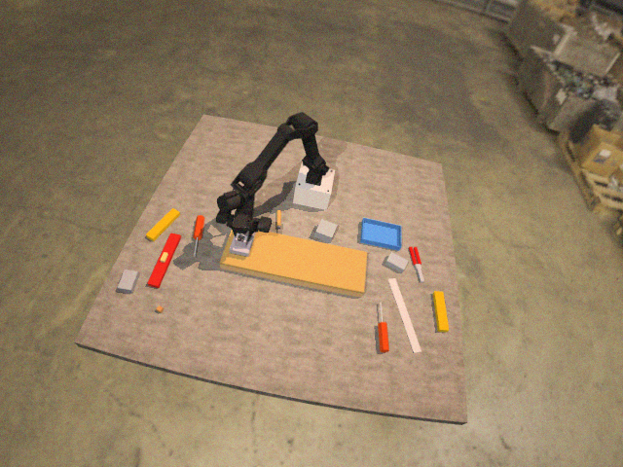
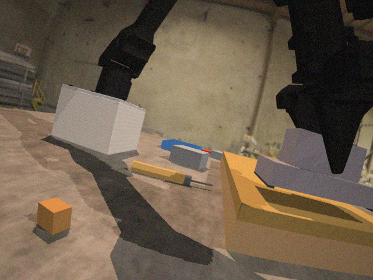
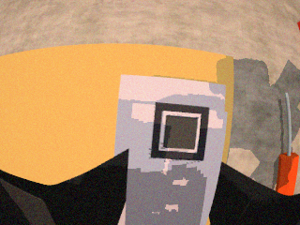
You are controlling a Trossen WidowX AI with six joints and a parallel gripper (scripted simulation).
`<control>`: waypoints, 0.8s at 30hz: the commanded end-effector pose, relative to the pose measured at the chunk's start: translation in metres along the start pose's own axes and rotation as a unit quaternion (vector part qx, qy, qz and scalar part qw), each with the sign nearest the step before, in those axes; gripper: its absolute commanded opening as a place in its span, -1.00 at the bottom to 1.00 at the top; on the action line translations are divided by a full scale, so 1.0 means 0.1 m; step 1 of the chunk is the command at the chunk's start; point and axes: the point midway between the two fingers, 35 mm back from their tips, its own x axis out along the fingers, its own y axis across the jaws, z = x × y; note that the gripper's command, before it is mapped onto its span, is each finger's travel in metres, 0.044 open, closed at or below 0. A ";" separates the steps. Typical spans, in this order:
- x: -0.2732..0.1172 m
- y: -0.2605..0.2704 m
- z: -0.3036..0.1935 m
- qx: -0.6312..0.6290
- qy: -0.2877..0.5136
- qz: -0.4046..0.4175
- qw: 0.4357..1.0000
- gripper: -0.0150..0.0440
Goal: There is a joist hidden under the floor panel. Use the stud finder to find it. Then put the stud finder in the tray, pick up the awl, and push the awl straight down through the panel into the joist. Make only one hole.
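My gripper (image 1: 242, 235) (image 2: 336, 169) (image 3: 169, 157) is shut on the grey-lilac stud finder (image 1: 240, 248) (image 2: 301, 177) (image 3: 141, 157). The stud finder is low over or on the left end of the orange floor panel (image 1: 311, 261) (image 2: 235, 163) (image 3: 56, 117) in the top view; I cannot tell whether it touches. Its square display (image 3: 182, 132) looks dark. The awl (image 1: 278, 219) (image 2: 159, 173), with a yellow-orange handle, lies on the table behind the panel, its tip toward it. The blue tray (image 1: 381, 234) (image 2: 173, 142) is empty, at the right. The joist is hidden.
Near the panel's left end lie a red-handled screwdriver (image 1: 200, 227) (image 3: 287, 173) and a red level (image 1: 172, 243). Grey blocks (image 1: 325, 230) (image 1: 396, 262) stand between awl and tray and beside the tray. Red-handled pliers (image 1: 415, 256) and a white strip (image 1: 404, 313) lie right.
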 end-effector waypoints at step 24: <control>0.14 0.21 -0.05 0.002 0.003 0.001 1.000 -0.49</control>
